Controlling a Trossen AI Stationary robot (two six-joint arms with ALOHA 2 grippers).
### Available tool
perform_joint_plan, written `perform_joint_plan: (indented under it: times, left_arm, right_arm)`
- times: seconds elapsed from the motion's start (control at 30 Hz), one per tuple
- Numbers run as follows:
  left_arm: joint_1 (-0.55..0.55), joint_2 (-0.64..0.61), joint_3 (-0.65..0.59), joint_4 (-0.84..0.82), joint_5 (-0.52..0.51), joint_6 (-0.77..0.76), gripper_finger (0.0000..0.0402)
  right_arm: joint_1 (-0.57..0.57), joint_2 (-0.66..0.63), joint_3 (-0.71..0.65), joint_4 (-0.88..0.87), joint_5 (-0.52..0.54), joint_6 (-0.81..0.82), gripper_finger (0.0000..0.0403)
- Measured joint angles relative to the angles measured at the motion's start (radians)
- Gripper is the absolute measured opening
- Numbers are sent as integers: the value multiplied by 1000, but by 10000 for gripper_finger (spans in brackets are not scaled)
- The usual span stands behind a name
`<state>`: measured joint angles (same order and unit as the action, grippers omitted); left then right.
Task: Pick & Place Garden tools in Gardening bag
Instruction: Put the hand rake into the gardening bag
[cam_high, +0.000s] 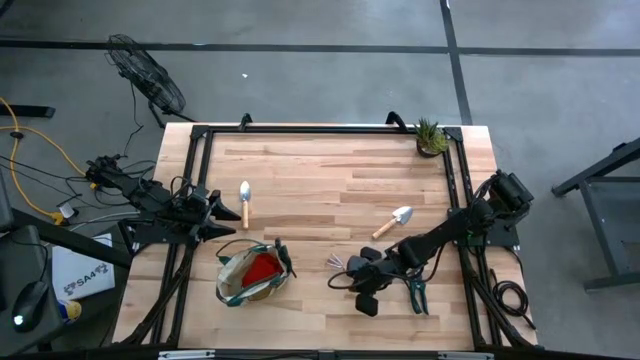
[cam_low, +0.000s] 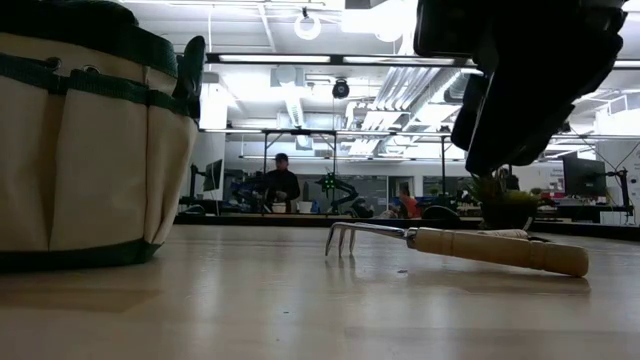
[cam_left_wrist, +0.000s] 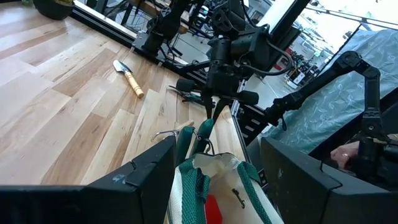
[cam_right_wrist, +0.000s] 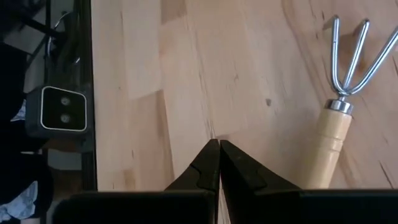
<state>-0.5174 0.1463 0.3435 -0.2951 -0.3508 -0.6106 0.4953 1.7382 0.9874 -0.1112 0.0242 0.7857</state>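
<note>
The beige gardening bag (cam_high: 250, 275) with green trim stands upright on its base at the table's near left, with a red cloth (cam_high: 262, 268) inside it. It also shows in the low view (cam_low: 90, 150). My left gripper (cam_high: 226, 215) is open just beyond the bag's far-left side, and the bag's green handles (cam_left_wrist: 205, 134) show between its fingers without touching them. My right gripper (cam_right_wrist: 217, 146) is shut and empty, pointing down above the table beside the claw rake (cam_right_wrist: 339, 124). The rake lies flat (cam_high: 342, 263), tines toward the bag.
One trowel (cam_high: 245, 200) lies far of the bag, another (cam_high: 393, 222) toward the right. A dark green pruner (cam_high: 415, 295) lies near my right arm. A potted plant (cam_high: 430, 138) stands at the far right corner. A black frame edges the table.
</note>
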Motion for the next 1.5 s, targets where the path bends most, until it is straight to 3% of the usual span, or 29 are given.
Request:
perform_joint_plan:
  times: [0.3, 0.63, 1.17, 1.33, 1.5]
  left_arm:
    - [0, 0, 0, 0, 0, 0, 229]
    - [0, 0, 0, 0, 0, 0, 229]
    - [0, 0, 0, 0, 0, -1, 229]
    - [0, 0, 0, 0, 0, 0, 229]
    - [0, 0, 0, -2, 0, 1, 229]
  right_arm:
    - [0, 0, 0, 3, -11, 16, 3]
    - [-32, 0, 0, -106, 33, 377, 3]
    - [-37, 0, 0, -119, 24, 390, 6]
    - [-55, 0, 0, -119, -59, 381, 54]
    - [-78, 0, 0, -125, -56, 371, 132]
